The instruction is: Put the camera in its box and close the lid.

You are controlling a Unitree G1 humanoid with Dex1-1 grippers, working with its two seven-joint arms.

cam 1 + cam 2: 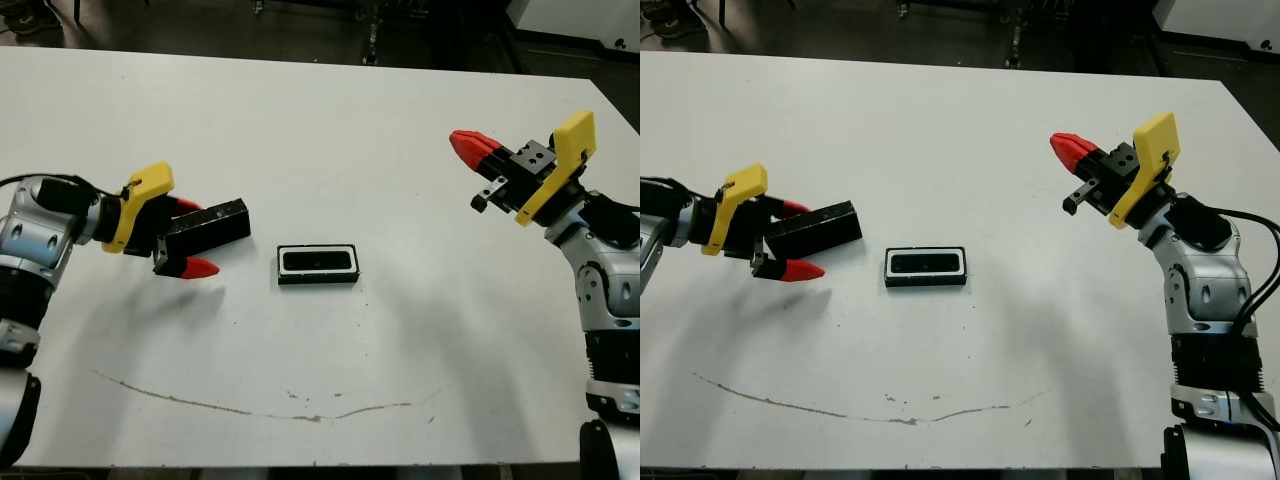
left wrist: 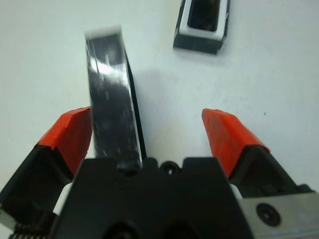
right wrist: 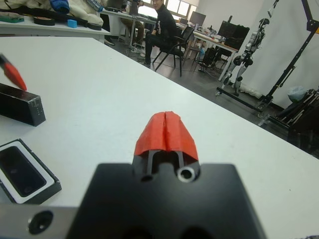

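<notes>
The box lies flat at the table's centre, black-walled with a white lining, and the black camera fills its inside. To its left the lid, a glossy black slab, stands on its long edge between the fingers of my left gripper. In the left wrist view the lid rests against one finger while the other finger stays well apart from it, so this gripper is open. My right gripper hovers shut and holds nothing, above the table to the right of the box.
A thin brownish smear runs along the table near its front edge. Beyond the table's far side, the right wrist view shows a seated person, desks with chairs, and a robot on a stand.
</notes>
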